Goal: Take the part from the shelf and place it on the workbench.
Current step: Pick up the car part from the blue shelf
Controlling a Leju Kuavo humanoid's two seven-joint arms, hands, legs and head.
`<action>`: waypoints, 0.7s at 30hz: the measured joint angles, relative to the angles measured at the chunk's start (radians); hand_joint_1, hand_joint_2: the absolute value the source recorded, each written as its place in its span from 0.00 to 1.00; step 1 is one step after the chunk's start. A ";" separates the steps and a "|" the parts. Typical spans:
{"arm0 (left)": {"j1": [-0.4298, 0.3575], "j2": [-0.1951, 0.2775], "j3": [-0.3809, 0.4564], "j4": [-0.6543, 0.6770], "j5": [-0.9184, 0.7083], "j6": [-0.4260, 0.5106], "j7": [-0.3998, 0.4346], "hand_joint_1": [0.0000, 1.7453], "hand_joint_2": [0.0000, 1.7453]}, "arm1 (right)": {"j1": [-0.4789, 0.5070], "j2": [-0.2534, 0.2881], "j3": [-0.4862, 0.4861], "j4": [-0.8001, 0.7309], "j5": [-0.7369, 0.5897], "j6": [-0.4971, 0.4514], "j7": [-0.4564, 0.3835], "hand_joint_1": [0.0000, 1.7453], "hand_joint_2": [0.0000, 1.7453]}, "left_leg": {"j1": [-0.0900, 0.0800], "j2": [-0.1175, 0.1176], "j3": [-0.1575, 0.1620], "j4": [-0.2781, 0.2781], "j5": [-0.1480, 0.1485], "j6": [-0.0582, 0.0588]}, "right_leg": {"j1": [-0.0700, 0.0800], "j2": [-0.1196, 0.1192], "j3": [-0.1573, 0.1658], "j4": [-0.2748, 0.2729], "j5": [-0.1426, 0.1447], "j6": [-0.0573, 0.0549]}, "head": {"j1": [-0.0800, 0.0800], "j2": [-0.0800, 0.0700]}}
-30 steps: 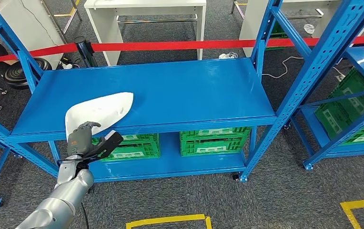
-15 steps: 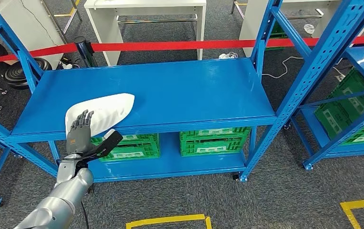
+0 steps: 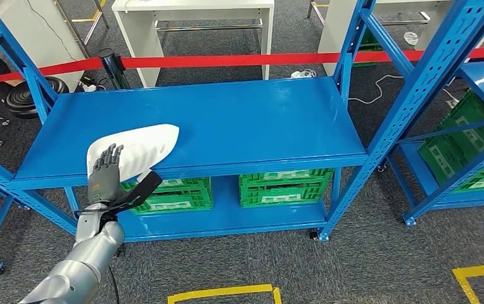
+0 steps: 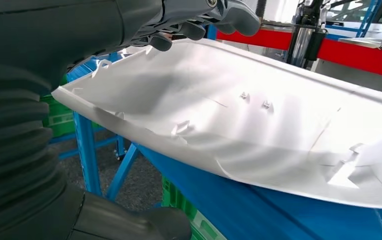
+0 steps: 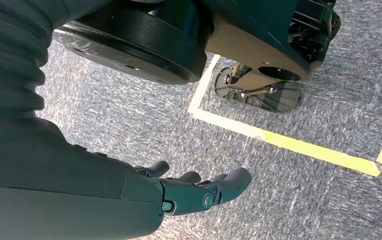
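Right hand down by carpet, fingers open and extended, holding nothing. Left hand at shelf front edge — fingers stretched flat over white part, thumb below edge, no grip. Part overhangs front-left corner; bare blue deck beyond. Second ago fingers curled on part — now released.

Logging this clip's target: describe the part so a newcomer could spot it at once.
Find the blue shelf with the broad flat top. At its front left corner lies the white part, a smooth curved shell, with the left robot hand at its near end. Nothing else there is white.
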 joint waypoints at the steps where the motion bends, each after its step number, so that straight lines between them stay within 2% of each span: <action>1: -0.001 0.000 0.000 0.000 0.001 0.000 -0.002 0.00 1.00 | 0.000 0.000 0.000 0.000 0.000 0.000 0.000 0.00 1.00 | 0.000 0.000 0.000 0.000 0.000 0.000 | 0.000 0.000 0.000 0.000 0.000 0.000 | 0.000 0.000; 21: -0.002 0.001 0.019 0.005 0.005 0.018 0.019 0.00 1.00 | 0.000 0.000 -0.006 0.000 0.018 0.005 0.000 0.00 1.00 | 0.000 0.000 -0.001 0.000 0.000 0.000 | 0.000 0.000 0.000 0.000 0.000 0.000 | 0.000 0.000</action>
